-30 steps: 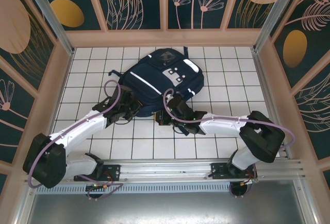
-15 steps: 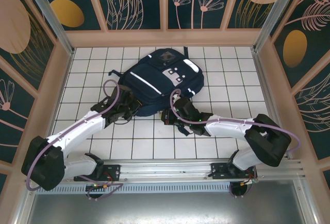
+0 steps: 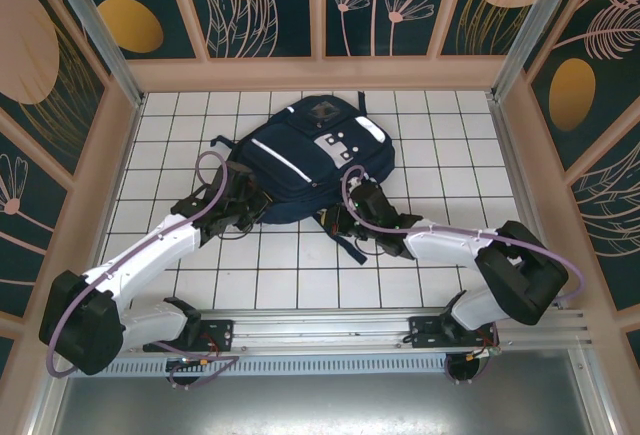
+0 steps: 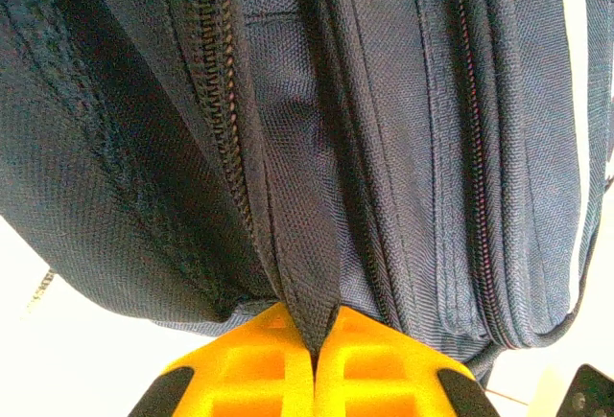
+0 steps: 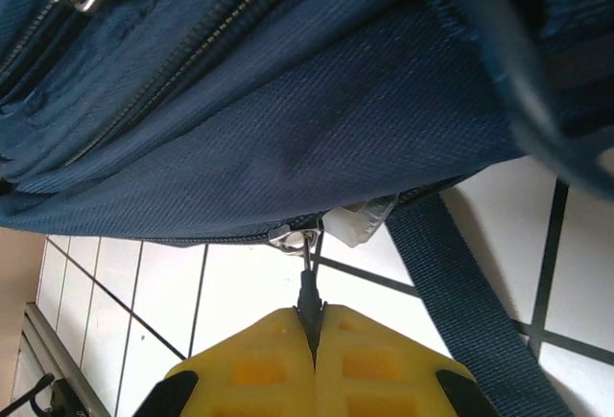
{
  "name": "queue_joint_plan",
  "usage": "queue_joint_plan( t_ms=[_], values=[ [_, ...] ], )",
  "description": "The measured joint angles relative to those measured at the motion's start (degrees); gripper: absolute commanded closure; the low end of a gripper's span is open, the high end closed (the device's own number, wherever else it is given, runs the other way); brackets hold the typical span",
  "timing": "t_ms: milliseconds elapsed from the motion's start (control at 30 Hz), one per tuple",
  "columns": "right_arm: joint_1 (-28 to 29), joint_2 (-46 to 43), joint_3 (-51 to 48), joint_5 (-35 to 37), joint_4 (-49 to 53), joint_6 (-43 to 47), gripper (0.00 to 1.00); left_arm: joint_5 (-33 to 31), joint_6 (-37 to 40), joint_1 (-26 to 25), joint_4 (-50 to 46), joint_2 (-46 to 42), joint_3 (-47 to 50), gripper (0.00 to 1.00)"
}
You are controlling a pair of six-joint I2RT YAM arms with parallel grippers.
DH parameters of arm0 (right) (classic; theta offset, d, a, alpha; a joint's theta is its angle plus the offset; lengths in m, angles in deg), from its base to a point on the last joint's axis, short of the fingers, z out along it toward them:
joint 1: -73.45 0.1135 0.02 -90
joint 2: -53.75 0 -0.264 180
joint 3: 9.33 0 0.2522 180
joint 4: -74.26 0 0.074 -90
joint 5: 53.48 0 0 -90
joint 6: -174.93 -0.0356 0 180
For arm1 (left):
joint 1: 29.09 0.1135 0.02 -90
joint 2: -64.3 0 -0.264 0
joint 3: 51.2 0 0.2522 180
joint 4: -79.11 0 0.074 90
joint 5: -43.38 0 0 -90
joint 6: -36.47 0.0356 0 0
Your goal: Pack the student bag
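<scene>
– White tiles cover the desk (image 3: 450, 155), with flowered panels (image 3: 260, 5) walling it round. Where's the student bag (image 3: 310, 160)?

– Lying flat toward the far middle of the desk, front pockets up, its near edge turned to both arms.

– And the pincers?

– The left pincer (image 4: 314, 355) is closed tight on a fabric tab (image 4: 305, 273) sewn into the bag's seam, just beside a line of zip teeth (image 4: 216, 101). The right pincer (image 5: 312, 326) is closed too. It nips the thin metal zip pull (image 5: 307, 278) hanging from a slider (image 5: 288, 237) on the bag's lower edge, close above the tiles.

– So the step is working that zip along?

– That's my reading: one side anchors, the other draws. To do it well, I'd pull along the line of the teeth, not away from the bag. A sideways tug would likely cock the slider and jam it.

– And the left side?

– It should hold the tab taut against the pull, so the cloth stays flat ahead of the slider instead of bunching.

– Anything in the way?

– A dark strap (image 5: 460, 283) lies on the tiles just beside the slider, and a pale scrap (image 5: 365, 220) that I can't identify pokes out from under the edge. Either could catch. The hold on the pull is also small, right at the tips, so slow and steady seems wisest. I can't tell how far that zip already stands open.
</scene>
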Motion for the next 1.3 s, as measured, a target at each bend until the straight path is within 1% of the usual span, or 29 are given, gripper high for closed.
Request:
queue_joint_plan(
  t_ms=[367,733,933,967,1000,1067,1100,1167,1300],
  values=[
    [-4.37,0.11,-1.42,-2.97,-0.63,0.87,1.0,0.09,0.24,0.0,-0.39,0.0,-0.5,1.0],
    [-6.21,1.03,-1.81,-2.97,-0.9,0.9,1.0,0.09,0.24,0.0,-0.42,0.0,-0.5,1.0],
    [-6.21,1.01,-2.27,-3.23,-1.75,0.9,1.0,0.33,0.42,0.0,-0.2,0.02,-0.28,1.0],
    [-6.21,1.01,-2.27,-3.34,-1.75,0.92,0.9,0.31,0.46,0.0,-0.07,0.02,-0.22,1.0],
    [-6.12,1.01,-2.29,-3.37,-1.75,0.87,0.78,0.35,0.55,0.04,0.0,0.02,-0.17,1.0],
    [-5.92,0.92,-2.32,-2.8,-1.42,1.29,0.63,0.2,0.76,0.07,0.0,0.02,-0.17,1.0],
    [-5.92,0.59,-2.6,-2.4,-0.92,1.36,0.57,0.04,0.85,0.28,0.0,0.02,-0.17,1.0],
    [-5.7,-0.9,-3.32,-1.7,0.11,1.84,0.49,-0.15,0.92,0.72,-0.02,0.02,-0.13,1.0],
    [-4.79,-7.13,-4.17,-1.14,3.23,2.69,0.39,-0.11,1.62,0.83,0.17,0.02,0.04,1.0]
  ],
)
